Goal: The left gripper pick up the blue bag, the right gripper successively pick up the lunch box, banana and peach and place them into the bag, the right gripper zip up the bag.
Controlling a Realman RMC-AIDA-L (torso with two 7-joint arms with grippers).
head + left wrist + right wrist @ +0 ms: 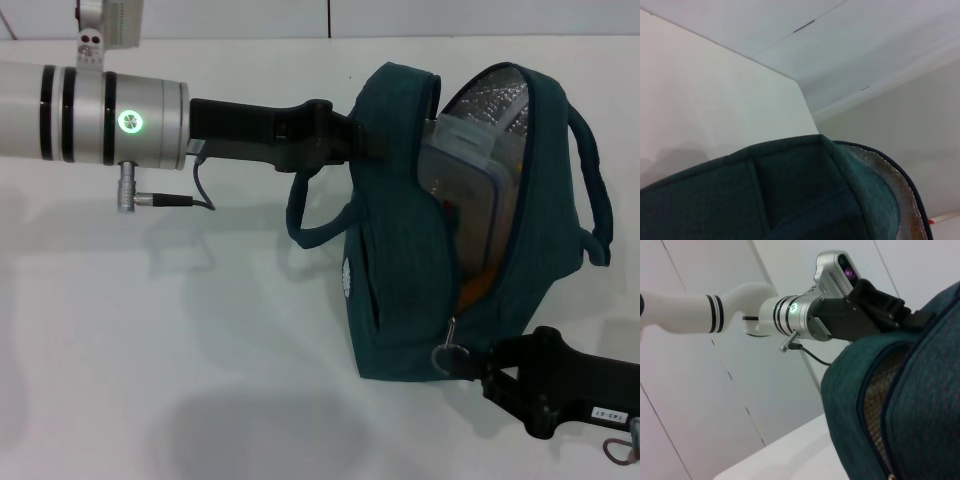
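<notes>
Right tool (478, 368) pinching the zipper ring (447, 357)
Left tool (352, 140) is gripping the blue bag (400, 290), lunch box (465, 180) showing inside

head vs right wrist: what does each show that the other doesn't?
Head only: the lunch box inside the open blue bag, the zipper ring pull with the right gripper at it, and the white table.
Right wrist only: the left arm's white elbow section.
Both: the bag and the left gripper holding its top.
</notes>
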